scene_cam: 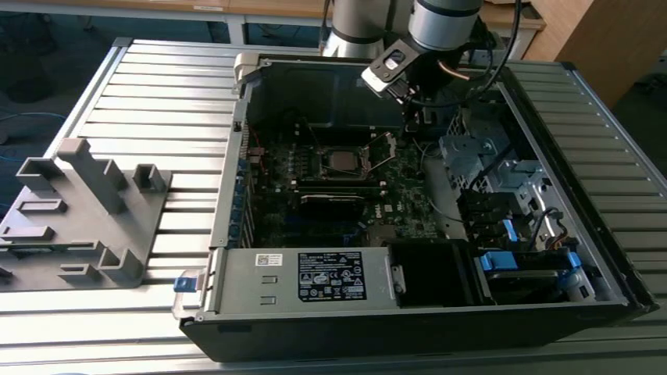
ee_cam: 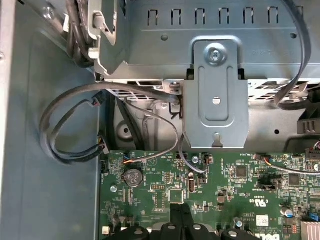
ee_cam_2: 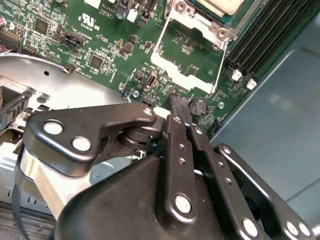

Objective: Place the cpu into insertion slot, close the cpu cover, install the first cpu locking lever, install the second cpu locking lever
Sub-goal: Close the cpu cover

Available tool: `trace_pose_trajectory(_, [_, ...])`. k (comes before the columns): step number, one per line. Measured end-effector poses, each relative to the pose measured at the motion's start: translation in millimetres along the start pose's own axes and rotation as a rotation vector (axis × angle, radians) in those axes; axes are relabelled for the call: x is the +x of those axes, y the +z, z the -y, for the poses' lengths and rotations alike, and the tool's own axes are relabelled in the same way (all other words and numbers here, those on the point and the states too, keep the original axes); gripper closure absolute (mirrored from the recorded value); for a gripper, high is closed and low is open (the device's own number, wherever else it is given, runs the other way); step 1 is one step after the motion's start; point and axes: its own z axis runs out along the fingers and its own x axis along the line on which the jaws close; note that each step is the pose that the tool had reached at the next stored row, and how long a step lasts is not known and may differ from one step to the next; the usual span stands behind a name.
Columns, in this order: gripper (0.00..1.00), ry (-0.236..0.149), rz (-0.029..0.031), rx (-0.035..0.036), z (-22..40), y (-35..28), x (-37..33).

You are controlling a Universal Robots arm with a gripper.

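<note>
In the exterior view the gripper [scene_cam: 417,117] hangs inside the open computer case [scene_cam: 224,234], near its far wall; the cpu [scene_cam: 339,162] lies in the insertion slot [scene_cam: 315,162] mid-board, with the cpu cover [scene_cam: 383,147] raised beside it. In the second wrist view the fingers [ee_cam_2: 177,135] are pressed together, holding nothing, just beside the open cover; in the first wrist view their tips hover over the green board [ee_cam: 150,190].

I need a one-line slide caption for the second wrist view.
Shut gripper above the motherboard, near the open cpu cover; the cpu sits in the insertion slot.
</note>
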Motion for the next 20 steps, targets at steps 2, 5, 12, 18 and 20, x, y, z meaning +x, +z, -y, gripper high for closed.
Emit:
trace_pose_trajectory(2, [0.89, 0.000, -0.0003, -0.0001, 0.0, 2.7, 0.0])
trace_pose_trajectory(5, [0.89, 0.000, -0.0002, 0.0000, -0.9, 4.5, -0.1])
trace_pose_trajectory(12, [0.89, 0.000, -0.0002, 0.0000, -0.9, 10.8, -0.3])
trace_pose_trajectory(18, [0.89, 0.000, -0.0001, 0.0000, -0.8, 12.7, -0.4])
trace_pose_trajectory(20, [0.89, 0.000, -0.0004, -0.0001, -0.8, 13.0, -0.3])
